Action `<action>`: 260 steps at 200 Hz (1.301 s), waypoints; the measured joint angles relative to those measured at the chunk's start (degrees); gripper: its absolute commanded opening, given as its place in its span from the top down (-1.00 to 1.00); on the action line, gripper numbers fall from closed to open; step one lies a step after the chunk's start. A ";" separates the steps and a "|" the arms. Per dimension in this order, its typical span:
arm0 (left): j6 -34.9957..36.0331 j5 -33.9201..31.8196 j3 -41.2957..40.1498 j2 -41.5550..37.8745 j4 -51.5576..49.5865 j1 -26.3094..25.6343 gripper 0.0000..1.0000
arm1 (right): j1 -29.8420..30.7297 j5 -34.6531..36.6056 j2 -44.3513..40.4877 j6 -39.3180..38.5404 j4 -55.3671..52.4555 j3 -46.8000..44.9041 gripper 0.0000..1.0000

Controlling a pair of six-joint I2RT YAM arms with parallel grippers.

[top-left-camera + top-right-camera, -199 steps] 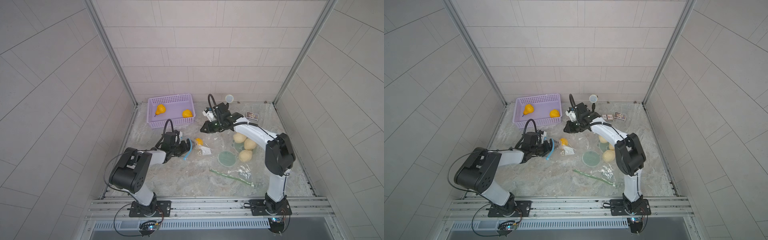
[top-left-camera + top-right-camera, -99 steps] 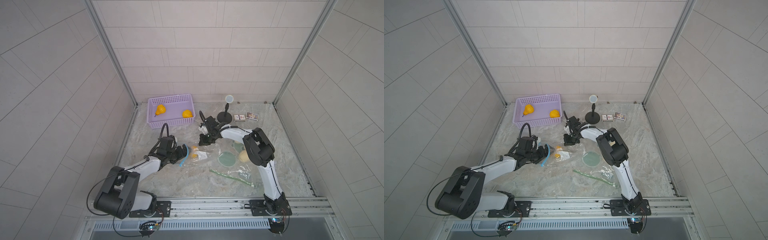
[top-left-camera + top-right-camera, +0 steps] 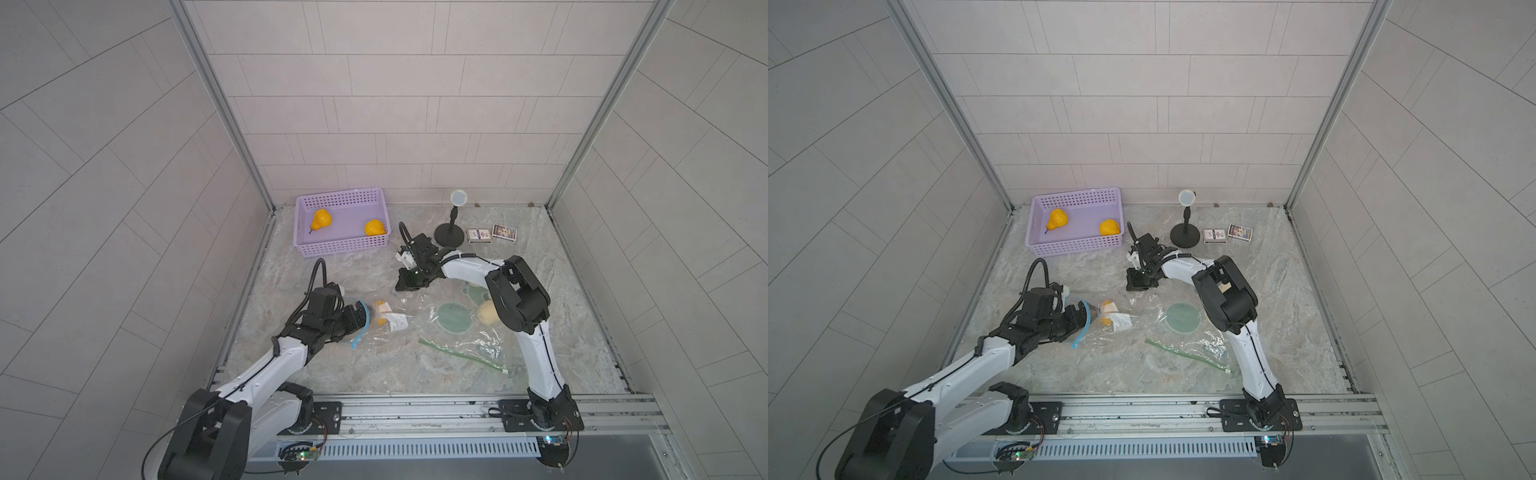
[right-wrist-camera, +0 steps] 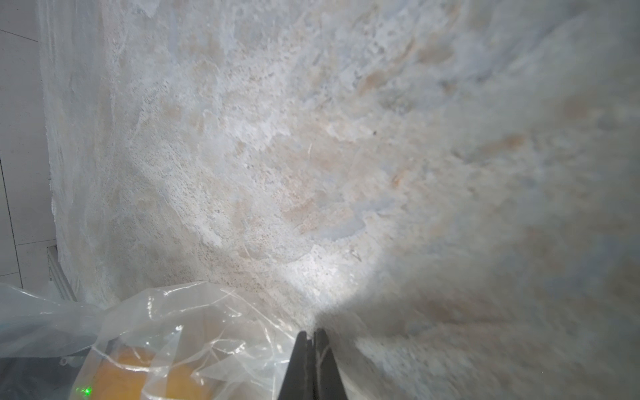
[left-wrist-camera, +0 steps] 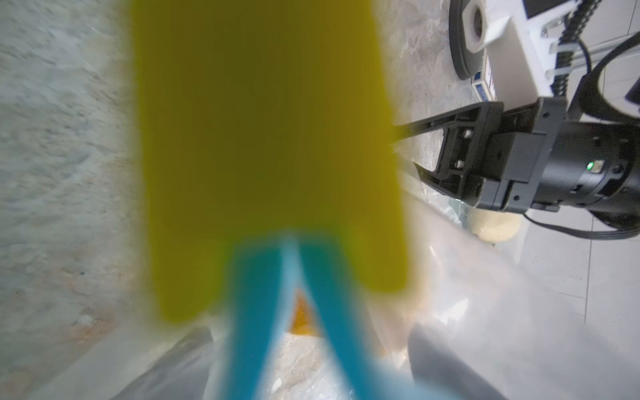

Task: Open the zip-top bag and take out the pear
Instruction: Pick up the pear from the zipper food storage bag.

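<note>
Crinkled clear bag (image 3: pixel 390 334) with a blue zip strip lies on the marbled table (image 3: pixel 374 374), orange pear (image 3: pixel 379 321) inside. Left gripper (image 3: pixel 358 318) has fingers spread wide at its mouth. Only the right wrist view shows right gripper (image 4: pixel 311 343) closed tip to tip at the film edge; pinch unclear. Two pears (image 3: pixel 321 219) sit in the lilac mesh basket (image 3: pixel 340 249).

Saw thin, clear, glossy film, creased, in the zip-top bag (image 4: pixel 166 311); smooth orange skin on the pear (image 3: pixel 379 306), possibly plastic. Found the desk (image 3: pixel 365 270) matt and rough, stone-patterned; the lilac basket (image 3: pixel 345 246) moulded perforated plastic; the front rail (image 3: pixel 415 409) brushed metal; the tiled walls (image 3: pixel 374 124) matt and smooth.
</note>
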 measured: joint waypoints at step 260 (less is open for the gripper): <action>0.17 1.44 1.01 4.59 2.73 0.24 -1.00 | 4.74 1.81 -6.34 2.10 1.55 -7.34 1.00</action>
